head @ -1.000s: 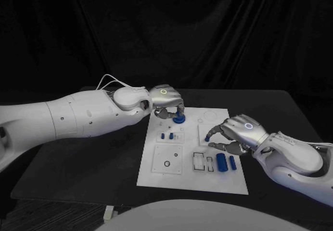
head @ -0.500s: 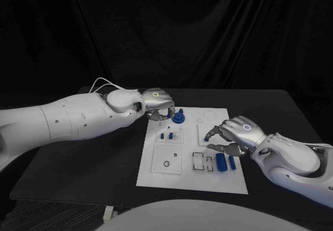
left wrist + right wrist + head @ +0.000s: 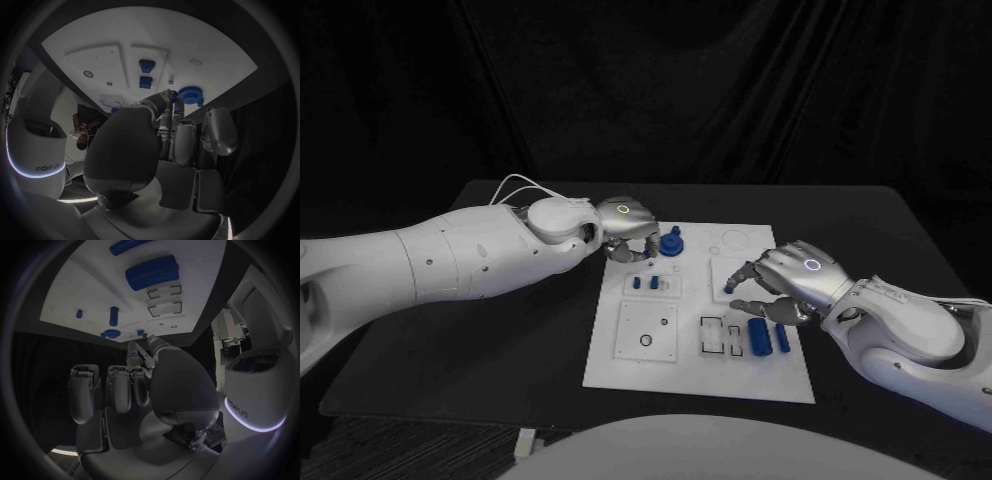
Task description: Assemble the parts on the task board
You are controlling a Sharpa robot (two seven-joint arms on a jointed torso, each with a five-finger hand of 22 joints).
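At the far left corner of the task board (image 3: 698,375), the left hand (image 3: 629,232) hovered just beside a blue round part (image 3: 672,243) that stood upright on the white plate. In the left wrist view the same part (image 3: 190,95) sat just past the fingertips (image 3: 167,95), apart from them; the fingers were partly curled and gripped a small blue piece. The right hand (image 3: 788,283) hung low over the board's right side with its fingers bent down toward the plate; whether it pinched anything could not be told from these views.

Two small blue pieces (image 3: 646,283) stood side by side in the block nearer the middle. A thick blue cylinder (image 3: 760,337) lay flat near the right edge with a thinner blue bar (image 3: 783,338) beside it.

Judged from this, the step in hand was placing the small blue piece held by the left hand. To do it well, the left hand would have needed to bring the piece straight down to its place and press without tilting it. A sideways nudge from the curled fingers could have knocked it off its seat. The right hand should have kept clear of the loose cylinder, which looked free to roll.
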